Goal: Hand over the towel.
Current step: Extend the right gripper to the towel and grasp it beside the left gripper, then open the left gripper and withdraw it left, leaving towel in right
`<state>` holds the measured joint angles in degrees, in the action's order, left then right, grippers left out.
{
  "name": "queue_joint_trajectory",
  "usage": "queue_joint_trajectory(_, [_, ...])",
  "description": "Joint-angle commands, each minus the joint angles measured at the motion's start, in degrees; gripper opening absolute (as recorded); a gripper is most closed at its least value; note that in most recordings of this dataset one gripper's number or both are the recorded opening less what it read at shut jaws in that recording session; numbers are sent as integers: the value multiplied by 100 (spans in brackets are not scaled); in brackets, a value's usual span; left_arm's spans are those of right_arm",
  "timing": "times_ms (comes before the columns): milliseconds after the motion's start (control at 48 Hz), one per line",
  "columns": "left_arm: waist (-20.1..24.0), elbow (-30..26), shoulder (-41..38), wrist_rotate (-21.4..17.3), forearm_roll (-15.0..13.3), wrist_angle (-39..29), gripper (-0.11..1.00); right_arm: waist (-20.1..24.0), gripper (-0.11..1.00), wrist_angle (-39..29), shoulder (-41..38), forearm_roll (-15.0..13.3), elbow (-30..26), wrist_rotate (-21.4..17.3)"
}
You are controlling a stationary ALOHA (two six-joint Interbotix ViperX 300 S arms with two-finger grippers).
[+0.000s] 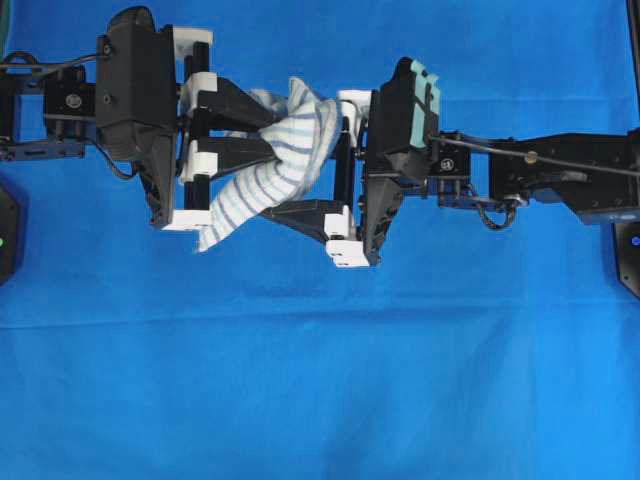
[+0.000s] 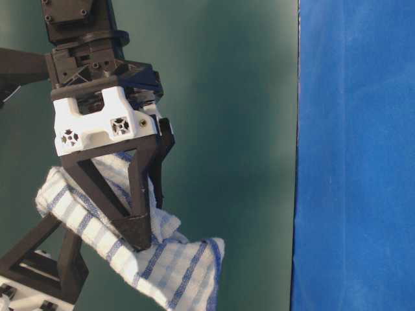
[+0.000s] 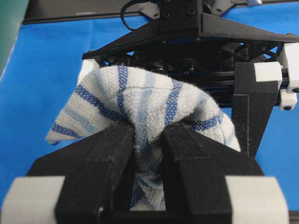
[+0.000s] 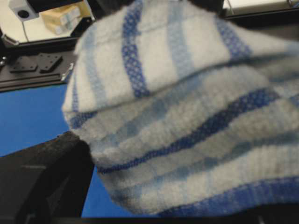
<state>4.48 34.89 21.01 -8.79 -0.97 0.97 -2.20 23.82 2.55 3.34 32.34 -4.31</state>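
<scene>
We count two grippers and one towel [image 1: 285, 150] over one blue cloth [image 1: 320, 380]; the left gripper [image 1: 265, 128], at nine o'clock, pinches the towel tight; the right gripper [image 1: 335, 160], at three o'clock, stands spread around its bunched end.

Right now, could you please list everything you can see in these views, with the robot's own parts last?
towel: one, white with thin blue and grey stripes, held above the cloth between the two grippers, one corner hanging free.
blue cloth: one, plain blue, spread flat beneath both arms.
green backdrop: one, dark green, behind the grippers in the table-level view.
left gripper: one, black with white parts, on the left of the overhead view, shut on the towel.
right gripper: one, black with white parts, on the right, jaws open on either side of the towel.
</scene>
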Motion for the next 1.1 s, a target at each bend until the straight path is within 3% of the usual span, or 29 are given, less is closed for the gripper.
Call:
queue_joint_trajectory(0, [-18,-62,26,0,-9,62,10,-26,71,18,79,9,-149,9])
queue_joint_trajectory(63, [-44,-70,18,9,-9,62,10,-26,63,0,79,9,-132,44])
queue_joint_trajectory(250, [-44,-97,-9,9,-18,88,10,-26,15,-105,88,-26,-149,97])
queue_joint_trajectory(625, [-44,-70,26,0,-18,185,11,-26,15,-246,237,-35,-62,97])
queue_joint_trajectory(688, [-44,-53,53,9,-18,211,23,-26,15,-246,290,-35,-18,97])
queue_joint_trajectory(855, [-44,97,237,0,-18,343,71,-18,15,-255,554,-35,193,88])
queue_joint_trajectory(938, [-35,237,483,0,-18,396,89,-18,15,-255,747,-35,343,88])
queue_joint_trajectory(1084, [-26,615,1072,0,-18,439,93,-18,15,-246,1204,-35,729,88])
